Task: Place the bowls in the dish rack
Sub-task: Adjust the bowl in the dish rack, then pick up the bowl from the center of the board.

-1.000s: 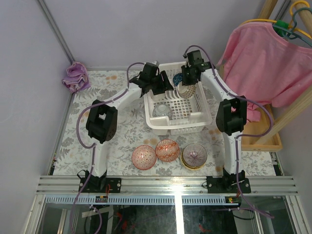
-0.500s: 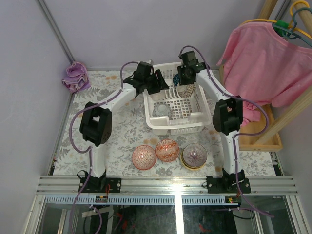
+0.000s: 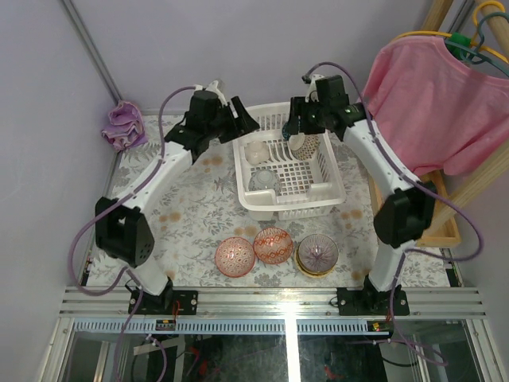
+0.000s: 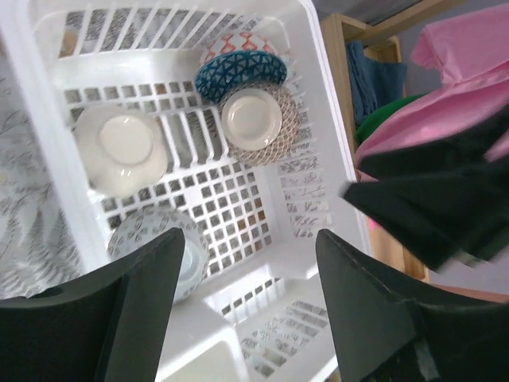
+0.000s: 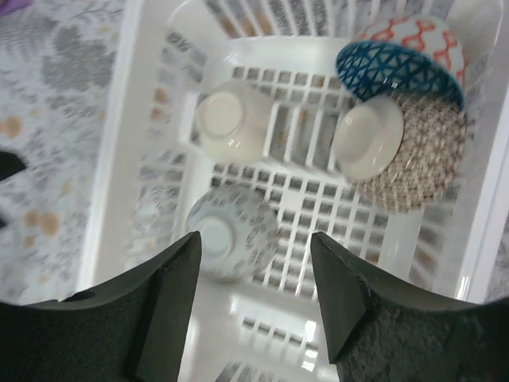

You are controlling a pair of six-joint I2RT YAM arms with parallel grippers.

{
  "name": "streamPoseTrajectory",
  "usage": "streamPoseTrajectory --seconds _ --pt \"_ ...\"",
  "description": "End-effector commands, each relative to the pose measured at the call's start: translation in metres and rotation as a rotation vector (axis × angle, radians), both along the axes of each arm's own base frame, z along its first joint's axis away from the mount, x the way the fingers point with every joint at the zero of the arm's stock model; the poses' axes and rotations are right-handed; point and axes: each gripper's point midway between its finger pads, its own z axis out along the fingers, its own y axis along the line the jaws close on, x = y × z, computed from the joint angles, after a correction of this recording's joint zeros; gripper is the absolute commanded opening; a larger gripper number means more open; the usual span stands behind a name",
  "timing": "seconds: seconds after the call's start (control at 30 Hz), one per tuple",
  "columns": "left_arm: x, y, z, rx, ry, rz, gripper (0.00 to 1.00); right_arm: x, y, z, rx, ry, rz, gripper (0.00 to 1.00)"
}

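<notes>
Left end effector (image 4: 245,251): fingers spread wide, nothing between them. Right end effector (image 5: 254,243): likewise wide apart and empty. Both hang over the dish rack (image 3: 278,208), which is white plastic, rectangular, with gridded walls and upright tines.

Wrist views only (rack contents in detail):
- A whitish bowl (image 4: 123,147), smooth glaze, lies upside down on the slotted floor at my left side of the rack.
- A pale grey-patterned bowl (image 5: 231,231) sits upside down, nearer my bases.
- In the far right corner 3 bowls lean on edge against one another: a red-and-white bowl (image 5: 421,36), a blue netted bowl (image 5: 394,70) and a tan netted bowl (image 5: 433,159) showing its plain round foot.

Top view only:
- 3 bowls stand in a row on the floral counter (image 3: 199,207), between rack and bases.
- They are a pink-red bowl (image 3: 235,256), a red wavy bowl (image 3: 273,245) and a dark-inside bowl (image 3: 317,253) with a yellow rim.
</notes>
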Motion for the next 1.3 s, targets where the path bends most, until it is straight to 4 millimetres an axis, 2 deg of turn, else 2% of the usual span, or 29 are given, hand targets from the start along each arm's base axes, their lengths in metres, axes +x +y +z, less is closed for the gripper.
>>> streamPoseTrajectory --seconds 0.0,0.03,0.1,0.27,0.3,0.37,0.5,0.63,0.77,0.83,0.93,1.03,1.07,1.13,1.2,1.27 --pt "-0.033 0.026 -0.017 0.064 0.047 0.023 0.69 -0.069 0.007 0.054 0.149 -0.037 0.068 0.64" --pt "-0.041 0.03 -0.019 0.068 0.054 0.027 0.7 -0.086 0.006 0.054 0.149 -0.026 0.078 0.63" --pt "-0.059 0.038 -0.024 0.071 0.068 0.026 0.71 -0.123 0.002 0.031 0.116 0.045 0.089 0.62" --pt "-0.101 0.058 -0.045 0.1 0.116 0.035 0.79 -0.214 -0.001 0.005 0.061 0.121 0.123 0.61" --pt "-0.109 0.062 -0.044 0.101 0.114 0.038 0.82 -0.23 -0.003 0.0 0.063 0.14 0.114 0.61" --pt "-0.122 0.067 -0.048 0.103 0.124 0.041 0.99 -0.257 -0.009 -0.013 0.063 0.168 0.102 0.6" --pt "-0.142 0.072 -0.05 0.08 0.135 0.049 1.0 -0.296 -0.017 -0.033 0.074 0.203 0.092 0.58" --pt "-0.158 0.078 -0.05 0.078 0.141 0.055 1.0 -0.313 -0.016 -0.052 0.066 0.237 0.095 0.57" --pt "-0.167 0.085 -0.048 0.087 0.13 0.071 1.0 -0.319 -0.012 -0.063 0.032 0.243 0.104 0.57" --pt "-0.168 0.086 -0.047 0.091 0.131 0.075 1.0 -0.315 -0.004 -0.05 0.054 0.208 0.112 0.57" --pt "-0.161 0.084 -0.045 0.087 0.128 0.078 1.0 -0.297 0.012 -0.011 0.101 0.125 0.124 0.57" --pt "-0.142 0.077 -0.041 0.086 0.125 0.079 1.0 -0.262 0.033 0.033 0.11 0.027 0.144 0.63" --pt "-0.134 0.075 -0.042 0.092 0.126 0.079 1.0 -0.247 0.04 0.04 0.126 0.029 0.153 0.64" --pt "-0.12 0.07 -0.044 0.101 0.134 0.075 1.0 -0.208 0.052 0.043 0.191 0.065 0.162 0.63" --pt "-0.105 0.064 -0.043 0.101 0.134 0.07 1.0 -0.178 0.059 0.038 0.213 0.105 0.159 0.62" --pt "-0.095 0.059 -0.044 0.098 0.136 0.061 1.0 -0.164 0.062 0.03 0.16 0.12 0.162 0.62"
